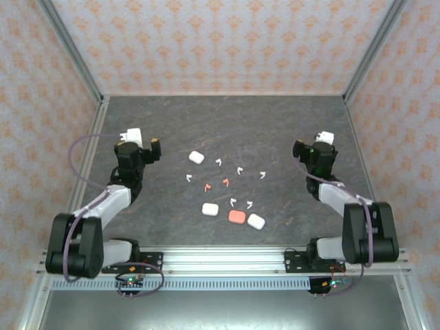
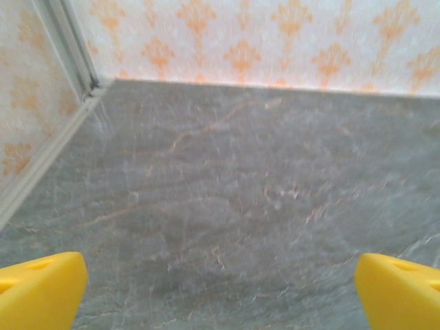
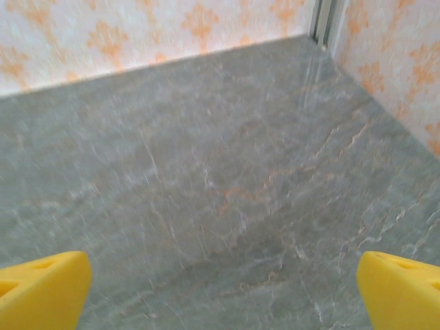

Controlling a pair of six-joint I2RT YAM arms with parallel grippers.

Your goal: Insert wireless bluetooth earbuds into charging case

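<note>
Dark grey, stone-veined tabletop (image 1: 289, 124) forms the floor of a booth walled in cream paper with orange motifs (image 1: 220, 41). Around the middle of the surface lie the earbuds, all loose on the stone and apart from every case. There are six white earbuds (image 1: 240, 170) spread in a rough ring, and two salmon-pink earbuds (image 1: 226, 181) near each other inside it. One white case (image 1: 196, 157) sits at the far left of the group. On the near side a second white case (image 1: 210, 209), a salmon-pink case (image 1: 236, 216) and a third white case (image 1: 256, 221) stand in a row. The last two are just beside each other, and whether they touch cannot be made out. The left gripper (image 1: 141, 143) is well to the left of the scatter, released and holding nothing. In the left wrist view its yellow pads (image 2: 41, 292) sit at opposite lower corners with bare stone between them. The right gripper (image 1: 313, 146) is well to the right of the group, likewise spread wide and unloaded. Its yellow pads (image 3: 399, 289) frame plain tabletop that runs to the far wall and a corner post (image 3: 323, 20).
</note>
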